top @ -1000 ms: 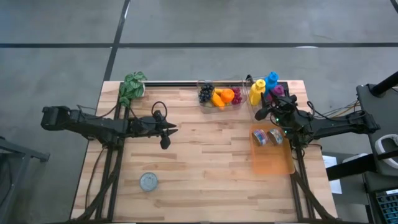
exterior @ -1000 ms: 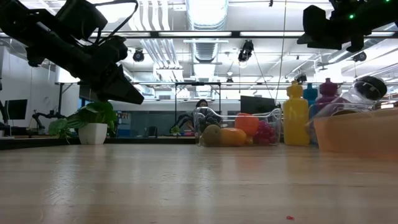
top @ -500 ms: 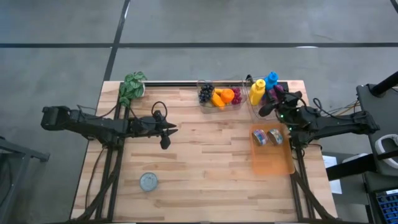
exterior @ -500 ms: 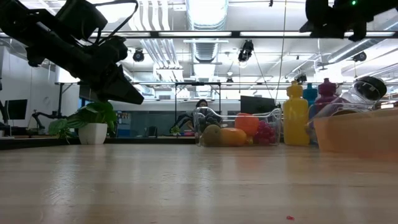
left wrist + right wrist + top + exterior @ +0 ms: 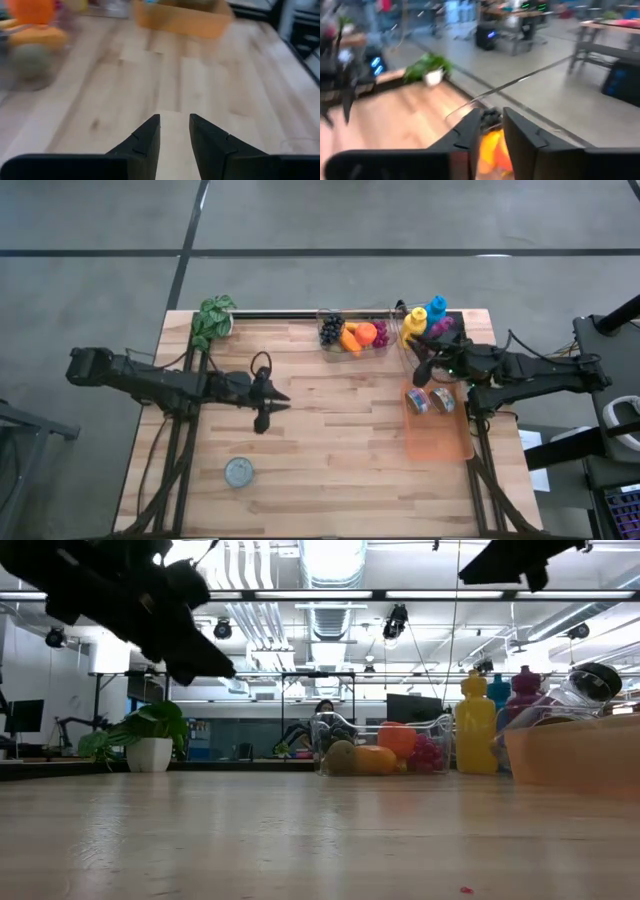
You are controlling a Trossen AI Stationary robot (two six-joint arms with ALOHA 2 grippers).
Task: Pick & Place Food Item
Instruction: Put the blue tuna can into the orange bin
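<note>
Food items, an orange [image 5: 366, 332], a yellow-orange fruit [image 5: 350, 340], dark grapes [image 5: 330, 330] and red grapes [image 5: 381, 336], lie together in a clear bin [image 5: 354, 313] at the far edge of the table [image 5: 320, 460], and that bin serves as the landmark here.

Well to the left of the bin, at the table's far left corner, stands a small potted plant [image 5: 213, 319]. Nearer and to the left of the bin, the left gripper [image 5: 268, 408] hangs over bare wood, its fingers [image 5: 145, 141] a narrow gap apart with nothing between them (the left wrist view shows plain tabletop through the slot). Farther toward the near edge on that same side lies a round grey lid [image 5: 238, 472], flat on the wood and apart from everything else.

Just right of the bin stand coloured bottles: a yellow bottle [image 5: 414, 326], a blue bottle [image 5: 437, 306] and a purple bottle [image 5: 444, 327]. The right gripper [image 5: 421, 371] hovers right of the bin and a little nearer, beside the bottles, raised off the table. Its fingers [image 5: 465, 135] are close together with a slim gap, pinching nothing, and past them the right wrist view looks out across the table and the floor beyond, with the fruit low in view. Below that gripper, right of the bin and nearer, sits an orange tray [image 5: 440, 442] with two small wrapped items [image 5: 431, 400] lying at its far end.
</note>
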